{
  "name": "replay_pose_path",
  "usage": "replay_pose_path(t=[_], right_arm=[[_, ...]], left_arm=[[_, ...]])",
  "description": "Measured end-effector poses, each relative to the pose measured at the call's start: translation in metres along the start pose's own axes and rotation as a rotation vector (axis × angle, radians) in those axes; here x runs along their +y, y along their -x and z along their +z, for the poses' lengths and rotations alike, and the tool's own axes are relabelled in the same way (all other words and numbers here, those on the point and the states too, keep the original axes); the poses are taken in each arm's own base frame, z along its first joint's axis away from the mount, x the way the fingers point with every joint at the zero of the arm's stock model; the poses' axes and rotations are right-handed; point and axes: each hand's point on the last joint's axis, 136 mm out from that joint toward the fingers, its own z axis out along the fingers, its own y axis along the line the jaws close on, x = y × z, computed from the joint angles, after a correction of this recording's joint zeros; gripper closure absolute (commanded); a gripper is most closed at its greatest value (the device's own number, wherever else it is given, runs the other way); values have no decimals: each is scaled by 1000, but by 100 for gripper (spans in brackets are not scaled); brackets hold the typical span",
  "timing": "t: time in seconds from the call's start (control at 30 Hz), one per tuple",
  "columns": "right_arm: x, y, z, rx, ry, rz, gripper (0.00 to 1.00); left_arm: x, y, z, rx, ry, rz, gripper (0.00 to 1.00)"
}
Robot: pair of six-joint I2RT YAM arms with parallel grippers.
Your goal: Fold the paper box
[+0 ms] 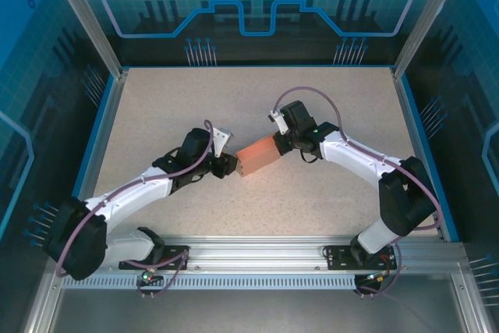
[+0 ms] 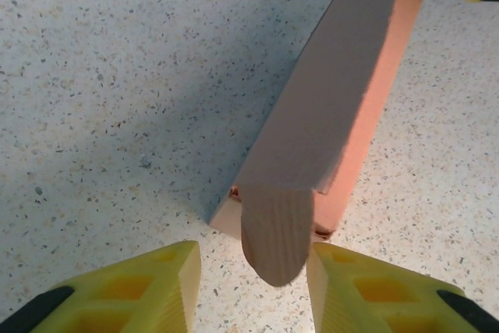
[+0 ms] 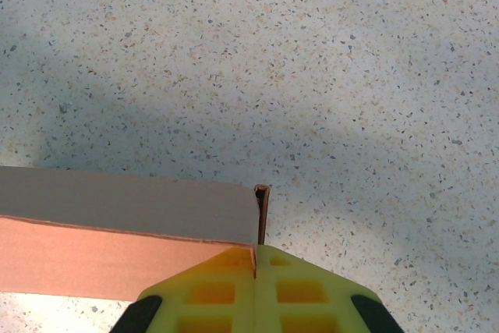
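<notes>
The paper box (image 1: 260, 157) lies in the middle of the table (image 1: 171, 107), between the two claws. It is long and pink, with its sides standing up. The right claw (image 3: 256, 259) is pinched shut on a thin edge of card at one end of the box. The left claw (image 2: 251, 261) is open, with one yellow finger on each side of a round flap (image 2: 274, 232) that sticks out of the other end. I think the flap is not tucked in yet. If the left claw pushes crooked, the flap may crease and miss its slot. If the right claw slips, the box may slide away or get squashed
</notes>
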Motion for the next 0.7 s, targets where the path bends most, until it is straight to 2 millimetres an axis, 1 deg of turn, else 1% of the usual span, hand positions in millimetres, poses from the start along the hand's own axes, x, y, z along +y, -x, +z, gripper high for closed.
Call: replay_pose_path(t=[0.13,0.4,0.7], right_arm=[[0,0,0,0,0,0,97],[0,0,0,0,0,0,97],[0,0,0,0,0,0,97]], left_arm=[[0,-1,6,20,1,2,67],[-2,6,6,14,0,17,69],[-2,8,6,10,-1,21,78]])
